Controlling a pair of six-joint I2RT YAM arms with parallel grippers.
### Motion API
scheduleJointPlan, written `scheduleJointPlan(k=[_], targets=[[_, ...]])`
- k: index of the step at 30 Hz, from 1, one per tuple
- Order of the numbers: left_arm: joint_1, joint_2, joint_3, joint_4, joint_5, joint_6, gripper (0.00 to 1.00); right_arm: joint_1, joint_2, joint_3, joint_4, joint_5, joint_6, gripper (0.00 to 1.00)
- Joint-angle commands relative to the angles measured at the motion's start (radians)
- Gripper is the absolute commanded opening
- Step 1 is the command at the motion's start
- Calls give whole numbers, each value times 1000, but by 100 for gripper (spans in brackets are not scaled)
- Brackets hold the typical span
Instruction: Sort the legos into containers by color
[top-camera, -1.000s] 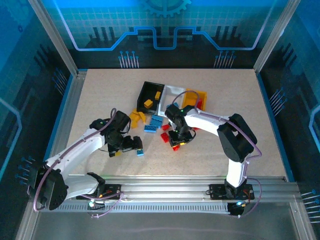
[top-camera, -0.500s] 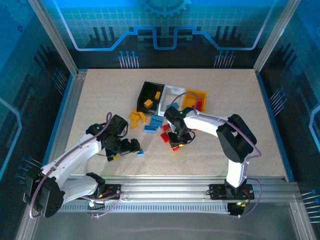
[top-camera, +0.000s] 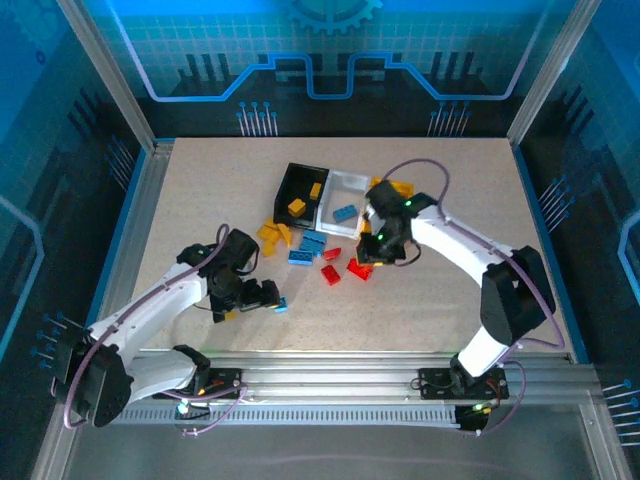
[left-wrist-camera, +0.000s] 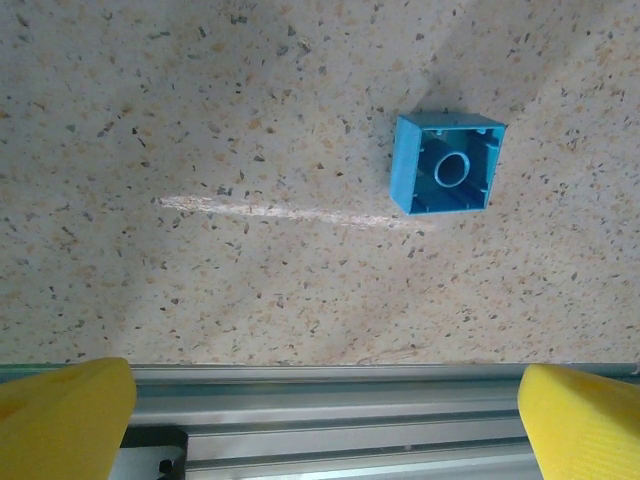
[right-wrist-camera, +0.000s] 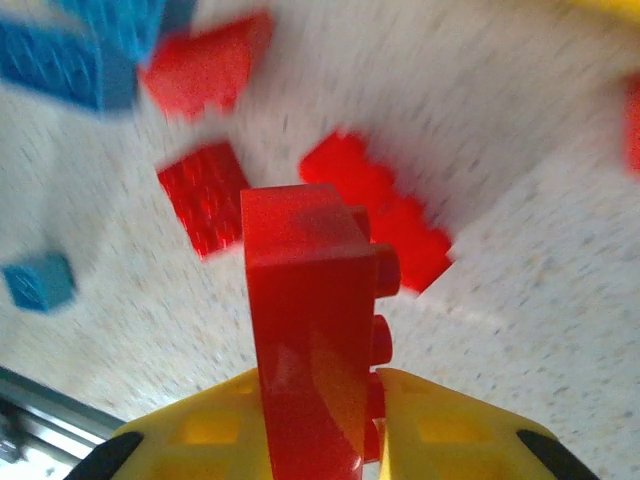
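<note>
The red brick I was after is now standing on edge between the yellow fingers of the right gripper, clamped firmly, studs facing right in the wrist view. A second ago that gripper was low among the loose red bricks in the middle of the table. It has since risen and swung toward the upper right, and the right gripper now hangs just below the yellow bin. The wrist picture is smeared, so I take it the arm is mid-travel. The black bin holds yellow-orange pieces and the white bin a blue one, so I judge the yellow bin is where red goes, and a drop there is the next step. The left gripper has barely shifted. Its fingers are spread wide and empty at the bottom corners of its wrist view, with one upturned blue brick lying on the table ahead of them, not yet picked up. Blue and yellow-orange bricks wait left of centre.
</note>
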Motion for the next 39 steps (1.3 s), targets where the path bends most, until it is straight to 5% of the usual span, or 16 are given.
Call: scheduleJointPlan(k=[1,12,22,30,39], targets=[[-20,21,43,-56,-28,39,99,-93,37,106,-13,-64,21,27],[-100,140,40,33,-29,-16,99,-262,326,447,-78,-69,-11,27],[-128,278,70,107,-14,-27,98,-283,405,442,-78,-58,-35,31],[-128,299,84,96,-37,-21,98,-290,341,425,-89,-53,-46,52],[-129,294,69,83,-67,-20,93,-251,77,180,-39,-89,-2,57]])
